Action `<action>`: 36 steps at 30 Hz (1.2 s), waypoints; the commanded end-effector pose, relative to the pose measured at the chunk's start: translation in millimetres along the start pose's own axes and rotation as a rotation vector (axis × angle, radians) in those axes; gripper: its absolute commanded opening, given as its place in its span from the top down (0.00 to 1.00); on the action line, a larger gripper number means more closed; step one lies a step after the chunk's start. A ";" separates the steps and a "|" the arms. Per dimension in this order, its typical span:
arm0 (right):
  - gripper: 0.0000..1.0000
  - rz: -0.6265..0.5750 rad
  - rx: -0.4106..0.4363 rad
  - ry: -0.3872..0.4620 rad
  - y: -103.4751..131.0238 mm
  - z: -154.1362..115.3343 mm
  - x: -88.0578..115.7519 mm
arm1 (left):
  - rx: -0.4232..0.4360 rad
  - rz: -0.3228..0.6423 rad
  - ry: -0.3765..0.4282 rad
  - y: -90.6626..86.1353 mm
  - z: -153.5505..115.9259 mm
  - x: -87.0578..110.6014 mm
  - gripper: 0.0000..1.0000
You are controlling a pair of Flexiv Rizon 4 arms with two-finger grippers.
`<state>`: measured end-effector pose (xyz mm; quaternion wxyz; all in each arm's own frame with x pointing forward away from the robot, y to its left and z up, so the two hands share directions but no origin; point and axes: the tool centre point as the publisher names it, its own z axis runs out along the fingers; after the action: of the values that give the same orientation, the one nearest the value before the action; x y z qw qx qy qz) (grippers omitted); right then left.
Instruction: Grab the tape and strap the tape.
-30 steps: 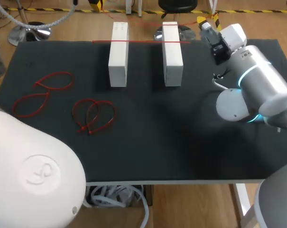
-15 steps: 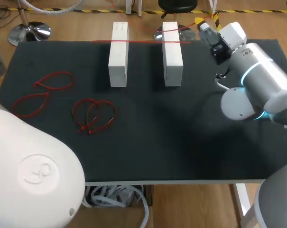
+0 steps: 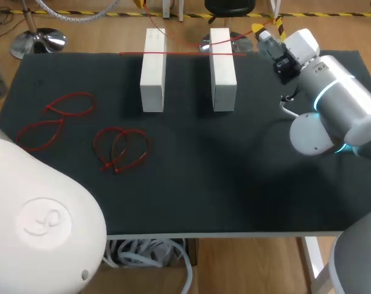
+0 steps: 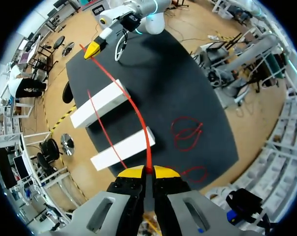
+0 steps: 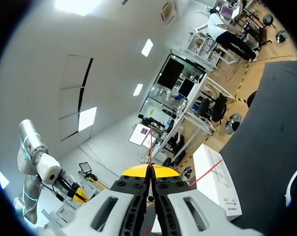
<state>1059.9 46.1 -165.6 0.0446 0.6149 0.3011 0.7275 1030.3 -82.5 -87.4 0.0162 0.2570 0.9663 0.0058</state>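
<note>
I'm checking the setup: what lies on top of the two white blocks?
A straight red tie lies across the middles of both white blocks. Whatever is beneath the blocks is covered.

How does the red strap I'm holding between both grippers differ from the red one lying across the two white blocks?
The held strap curves through the air; the resting strap lies straight. The held strap is pinched at its ends by the left gripper and right gripper; the resting strap touches only the tops of the white blocks. Both are thin, red, unlooped.
</note>
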 end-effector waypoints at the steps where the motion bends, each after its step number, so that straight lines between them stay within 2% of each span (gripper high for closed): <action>1: 1.00 -0.006 0.019 0.007 4.4 -1.1 -2.2 | -0.014 -0.042 0.035 1.8 -1.4 -1.7 1.00; 8: 1.00 -0.054 0.057 0.020 3.8 -1.5 -2.5 | -0.009 -0.139 0.035 -1.3 6.2 4.5 1.00; 13: 1.00 -0.104 0.095 0.029 3.2 -2.0 -2.2 | -0.011 -0.180 0.067 -4.2 11.6 10.0 1.00; 24: 1.00 -0.175 0.134 0.041 1.6 -3.2 -3.7 | -0.018 -0.200 0.100 -12.9 14.8 13.4 1.00; 32: 1.00 -0.289 0.144 0.004 2.9 -3.9 -4.8 | -0.033 -0.196 0.044 -21.2 9.1 -0.6 1.00; 36: 1.00 -0.350 0.145 -0.025 4.3 -4.3 -5.7 | -0.033 -0.151 0.033 -29.5 6.6 -5.9 1.00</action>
<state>1061.1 39.6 -177.4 0.1324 0.5556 0.4339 0.6968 1023.0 -108.4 -96.0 0.0038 0.1820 0.9831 0.0201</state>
